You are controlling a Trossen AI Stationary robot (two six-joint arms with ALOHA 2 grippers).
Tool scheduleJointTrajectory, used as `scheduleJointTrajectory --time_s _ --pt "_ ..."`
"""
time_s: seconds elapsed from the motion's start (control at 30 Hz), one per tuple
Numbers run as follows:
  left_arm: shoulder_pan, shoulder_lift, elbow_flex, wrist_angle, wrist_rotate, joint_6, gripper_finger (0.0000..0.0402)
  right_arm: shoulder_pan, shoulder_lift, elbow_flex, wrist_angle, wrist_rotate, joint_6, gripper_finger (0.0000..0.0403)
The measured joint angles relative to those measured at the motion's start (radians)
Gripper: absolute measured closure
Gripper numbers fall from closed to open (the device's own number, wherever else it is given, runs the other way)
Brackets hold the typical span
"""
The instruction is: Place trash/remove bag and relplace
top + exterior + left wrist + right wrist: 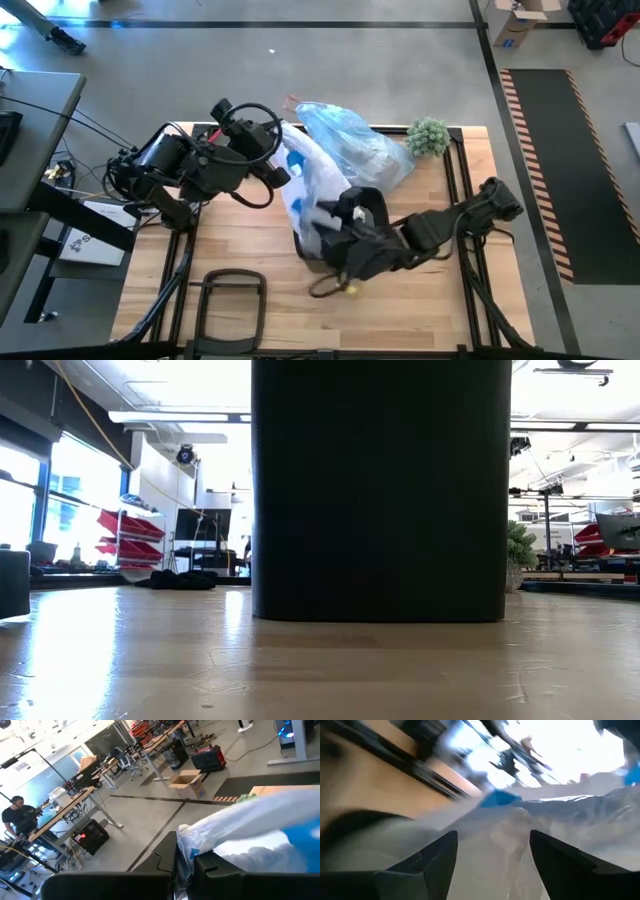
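Counter (250, 235) middle blocked: whiter plastic bag (305, 195) and light-blue bag (350, 140) piled together, right pincer (335, 225) pressed against them, left pincer (285, 170) at their left edge. Plant (427, 136) fills far right corner. Near-left counter mostly bare wood apart from a black frame (233, 300).

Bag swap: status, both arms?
Left gripper shut on the white bag. Right gripper open over it. Blue bag behind, near plant. Low view largely obstructed by a big dark object.
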Motion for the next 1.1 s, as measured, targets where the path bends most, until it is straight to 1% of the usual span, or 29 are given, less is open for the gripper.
scheduleJointTrajectory --time_s 0.07,0.1,0.13,0.2,0.3,0.4,0.43,0.6,0.7,0.83,0.93,1.0,1.03,1.1 --pt "0.0 0.001 0.0 0.0 0.0 0.0 0.0401 -0.011 0.016 -0.001 -0.035 0.211 0.013 0.0169" --pt "-0.001 0.001 0.0 0.0 0.002 0.0 0.0402 -0.019 0.016 -0.002 -0.056 0.284 0.016 0.0173" --pt "-0.006 0.001 0.0 -0.001 0.009 -0.002 0.0402 -0.028 0.011 -0.002 -0.071 0.337 0.018 0.018" --pt "-0.018 0.0 0.0 -0.001 0.022 -0.013 0.0402 -0.043 -0.015 -0.001 -0.094 0.361 0.026 0.0203" --pt "-0.039 0.0 0.0 -0.003 0.024 -0.016 0.0402 -0.062 -0.073 -0.001 -0.119 0.303 0.065 0.0269" --pt "-0.067 0.0 0.0 -0.004 0.024 -0.016 0.0401 -0.074 -0.165 -0.001 -0.178 0.218 0.151 0.0364" --pt "-0.078 0.0 0.0 -0.005 0.024 -0.016 0.0401 -0.081 -0.202 -0.001 -0.204 0.192 0.183 0.0382" --pt "-0.135 -0.002 0.0 -0.003 0.026 -0.018 0.0401 -0.11 -0.386 0.0 -0.29 0.085 0.359 0.0399" --pt "-0.174 -0.008 0.0 0.0 0.036 -0.039 0.0401 -0.131 -0.498 0.0 -0.318 -0.002 0.457 0.0401" --pt "-0.227 -0.026 0.0 0.027 0.118 -0.081 0.0401 -0.187 -0.621 0.002 -0.391 -0.137 0.596 0.0402" --pt "-0.26 -0.051 0.0 0.095 0.218 -0.102 0.0401 -0.221 -0.669 0.002 -0.483 -0.203 0.687 0.0403" --pt "-0.276 -0.067 0.0 0.149 0.261 -0.103 0.0401 -0.227 -0.679 0.002 -0.541 -0.242 0.704 0.0403" --pt "-0.281 -0.074 0.0 0.17 0.267 -0.103 0.0401 -0.225 -0.678 0.002 -0.547 -0.282 0.698 0.0403" --pt "-0.286 -0.084 0.0 0.191 0.263 -0.101 0.0401 -0.206 -0.666 0.002 -0.519 -0.404 0.67 0.0403"
